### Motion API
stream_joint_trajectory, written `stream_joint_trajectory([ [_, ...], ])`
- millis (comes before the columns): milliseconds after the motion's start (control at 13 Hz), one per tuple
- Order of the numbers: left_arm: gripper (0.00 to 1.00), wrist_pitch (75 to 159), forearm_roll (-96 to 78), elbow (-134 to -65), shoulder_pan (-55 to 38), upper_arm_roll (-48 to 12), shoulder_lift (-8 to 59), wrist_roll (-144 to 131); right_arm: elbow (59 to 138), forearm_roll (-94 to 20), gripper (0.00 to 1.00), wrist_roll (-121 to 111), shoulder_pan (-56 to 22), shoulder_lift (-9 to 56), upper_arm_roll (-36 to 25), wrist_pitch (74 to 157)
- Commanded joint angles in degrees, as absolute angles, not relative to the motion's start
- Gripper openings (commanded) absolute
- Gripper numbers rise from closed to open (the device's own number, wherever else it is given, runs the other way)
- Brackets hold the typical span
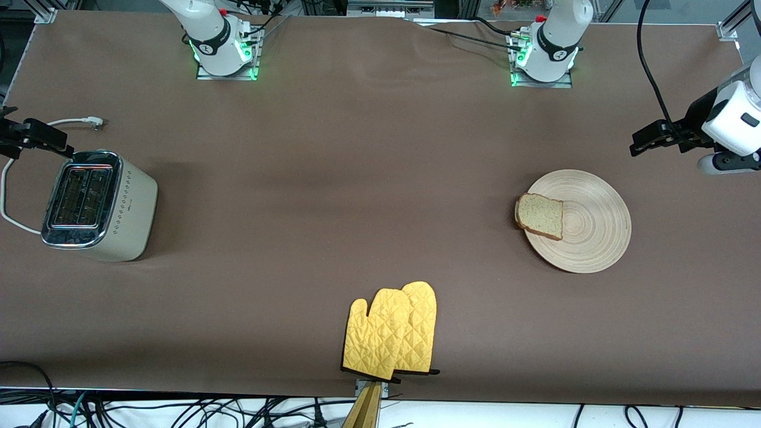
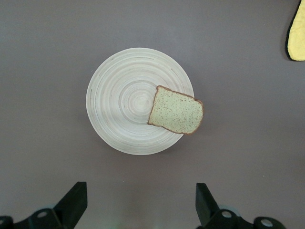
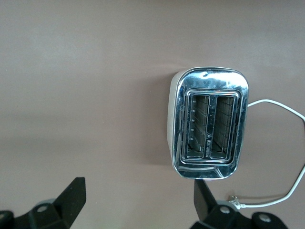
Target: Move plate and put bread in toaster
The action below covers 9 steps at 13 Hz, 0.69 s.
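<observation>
Both hands idle, nothing held. Left hand hangs high over the left arm's end of the tabletop, fingers spread wide; the plate lies on the cloth below and just ahead of its fingertips, with the bread on the plate's rim toward the middle of the tabletop, one corner overhanging the edge. Right hand hangs over the right arm's end, fingers likewise spread, the toaster standing upright beneath it, both slots facing up and empty, white cord trailing from it. Slots' long axis runs roughly along the line from the robots' bases toward the front camera. Handling, judged: bread light, soft, crumbly, so pinch across the crust edges gently, best at the overhanging corner; slice lies flat and must be turned on edge, aligned with a slot. Plate stiff, light, smooth wood, likely to slide; grip at the bare rim away from the bread. Yellow oven mitts lie well apart from both hands.
</observation>
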<state>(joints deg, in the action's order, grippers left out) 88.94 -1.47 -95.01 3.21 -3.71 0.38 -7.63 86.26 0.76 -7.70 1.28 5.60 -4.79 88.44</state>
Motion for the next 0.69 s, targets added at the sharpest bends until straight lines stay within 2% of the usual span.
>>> stream_joint_trajectory([
  [0,1.0,90.1,-2.2,-96.8,3.7,-3.7,-1.4,-6.4,84.9,0.9,1.0,-8.6,1.8,6.2,-4.7,88.1],
  [615,1.0,89.7,-2.1,-96.9,4.0,-3.4,-1.1,-5.2,84.9,0.9,1.0,-8.6,1.8,6.2,-4.7,88.1],
])
